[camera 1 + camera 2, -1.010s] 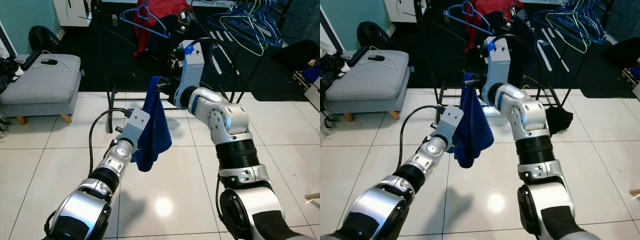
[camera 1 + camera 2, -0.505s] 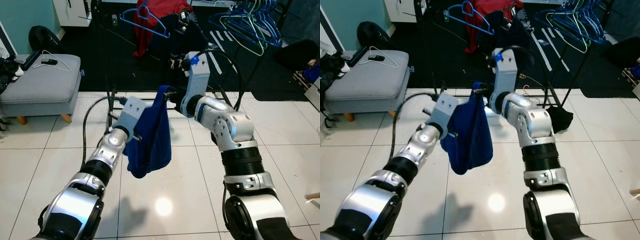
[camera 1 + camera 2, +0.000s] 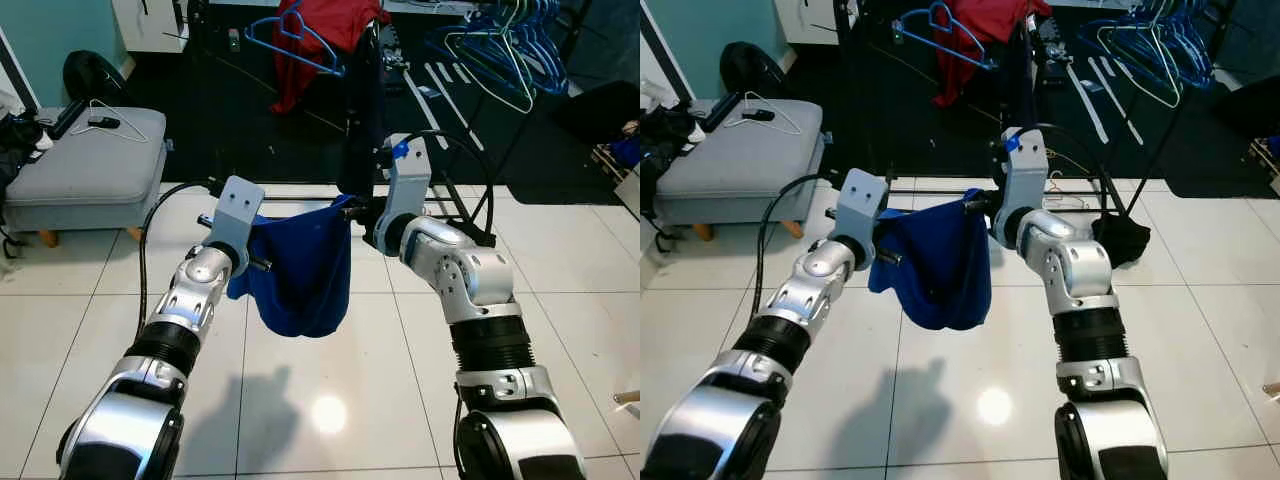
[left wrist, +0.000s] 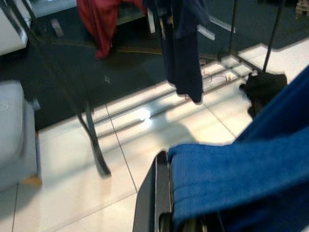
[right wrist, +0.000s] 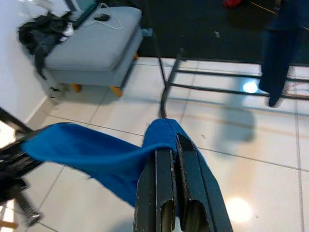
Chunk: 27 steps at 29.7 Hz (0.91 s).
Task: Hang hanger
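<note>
Both jaws pinching blue cloth (image 3: 300, 275) — slung between

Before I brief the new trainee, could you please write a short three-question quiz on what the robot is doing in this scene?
1. True or false: the dark blue cloth garment rests on the white tiled floor.
2. What does the right tool grip?
A. a blue wire hanger
B. an edge of the garment
C. the black metal rack
3. Fill in: the left tool holds the garment's other ____.

Key: 1 false, it hangs stretched between both tools; 2 B; 3 edge.
</note>
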Available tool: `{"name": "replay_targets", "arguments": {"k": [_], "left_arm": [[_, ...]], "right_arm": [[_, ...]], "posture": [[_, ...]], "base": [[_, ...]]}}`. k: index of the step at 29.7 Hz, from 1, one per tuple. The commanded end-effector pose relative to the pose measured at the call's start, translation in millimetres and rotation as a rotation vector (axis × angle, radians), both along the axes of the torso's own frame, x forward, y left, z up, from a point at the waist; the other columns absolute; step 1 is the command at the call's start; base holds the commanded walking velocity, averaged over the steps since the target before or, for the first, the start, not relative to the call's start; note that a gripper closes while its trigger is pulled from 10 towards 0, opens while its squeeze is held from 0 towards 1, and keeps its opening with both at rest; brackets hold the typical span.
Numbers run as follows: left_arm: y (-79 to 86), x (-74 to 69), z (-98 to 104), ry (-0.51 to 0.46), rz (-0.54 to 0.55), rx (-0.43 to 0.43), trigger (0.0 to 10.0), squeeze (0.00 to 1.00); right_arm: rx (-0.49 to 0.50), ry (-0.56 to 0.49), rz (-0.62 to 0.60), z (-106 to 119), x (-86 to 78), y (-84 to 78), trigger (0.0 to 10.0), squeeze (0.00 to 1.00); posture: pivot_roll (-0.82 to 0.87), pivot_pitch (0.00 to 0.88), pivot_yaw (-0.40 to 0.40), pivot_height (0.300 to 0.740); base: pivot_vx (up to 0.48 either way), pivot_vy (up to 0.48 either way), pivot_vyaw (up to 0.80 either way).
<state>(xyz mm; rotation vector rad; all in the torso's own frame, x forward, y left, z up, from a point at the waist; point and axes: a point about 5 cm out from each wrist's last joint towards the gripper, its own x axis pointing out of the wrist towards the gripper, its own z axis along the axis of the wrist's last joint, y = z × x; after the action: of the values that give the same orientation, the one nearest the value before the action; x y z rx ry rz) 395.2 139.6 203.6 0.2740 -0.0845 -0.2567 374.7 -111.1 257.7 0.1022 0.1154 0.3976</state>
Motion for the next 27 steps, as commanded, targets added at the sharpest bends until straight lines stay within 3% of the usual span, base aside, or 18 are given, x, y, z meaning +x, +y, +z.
{"name": "replay_targets", "arguments": {"k": [1,3,5,8,11,13,15,18,19,27], "left_arm": [[9.9,-4.9,-7.1,0.041,-0.018,0.015,0.0,0.00],[18.4,-17.9,-18.9,0.087,-0.119,0.194,0.0,0.00],[23.1,-25.1,-27.4,0.130,-0.173,0.291,0.0,0.00],[26.0,-30.4,-28.6,0.171,-0.196,0.260,0.0,0.00],[19.6,-51.6,-35.1,0.235,-0.368,0.345,0.0,0.00],[17.7,-58.7,-37.6,0.247,-0.408,0.363,0.0,0.00],[17.2,-62.0,-38.6,0.247,-0.414,0.364,0.0,0.00],[20.4,-60.1,-36.7,0.232,-0.330,0.310,0.0,0.00],[21.9,-58.9,-34.7,0.239,-0.291,0.272,0.0,0.00],[19.6,-58.0,-26.3,0.235,-0.223,0.158,0.0,0.00]], "right_arm": [[-0.006,-0.007,-0.056,-6.3,-1.1,-13.6,6.2,0.00],[-0.089,-0.083,-0.179,-12.3,-0.7,-35.3,6.5,0.00],[-0.110,-0.117,-0.227,-14.8,-0.6,-44.6,6.7,0.00],[-0.148,-0.124,-0.231,-23.9,-0.9,-50.6,7.1,0.00],[-0.209,-0.111,-0.219,-40.2,-4.0,-55.4,7.9,0.00],[-0.216,-0.106,-0.217,-43.8,-4.9,-55.7,8.3,0.00],[-0.215,-0.103,-0.215,-45.4,-5.4,-55.5,8.3,0.00],[-0.205,-0.104,-0.204,-45.8,-6.3,-52.7,8.7,0.00],[-0.202,-0.103,-0.193,-46.6,-6.7,-51.6,10.0,0.00],[-0.211,-0.106,-0.166,-52.9,-7.4,-49.4,10.0,0.00]], "posture": [[-0.05,0.199,-0.028,0.740],[-0.04,0.191,-0.025,0.740],[-0.04,0.187,-0.020,0.740],[-0.04,0.180,-0.017,0.740],[-0.03,0.174,-0.021,0.740],[-0.03,0.170,-0.021,0.740],[-0.03,0.171,-0.021,0.740],[-0.03,0.167,-0.021,0.740],[-0.03,0.165,-0.021,0.740],[-0.03,0.168,-0.019,0.740]], "base": [[0.000,0.000,0.00],[0.000,0.000,0.00],[0.000,0.000,0.00],[0.000,0.000,0.00],[0.000,0.000,0.00],[0.000,0.000,0.00],[0.000,0.000,0.00],[0.000,0.000,0.00],[0.000,0.000,0.00],[0.000,0.000,0.00]]}}
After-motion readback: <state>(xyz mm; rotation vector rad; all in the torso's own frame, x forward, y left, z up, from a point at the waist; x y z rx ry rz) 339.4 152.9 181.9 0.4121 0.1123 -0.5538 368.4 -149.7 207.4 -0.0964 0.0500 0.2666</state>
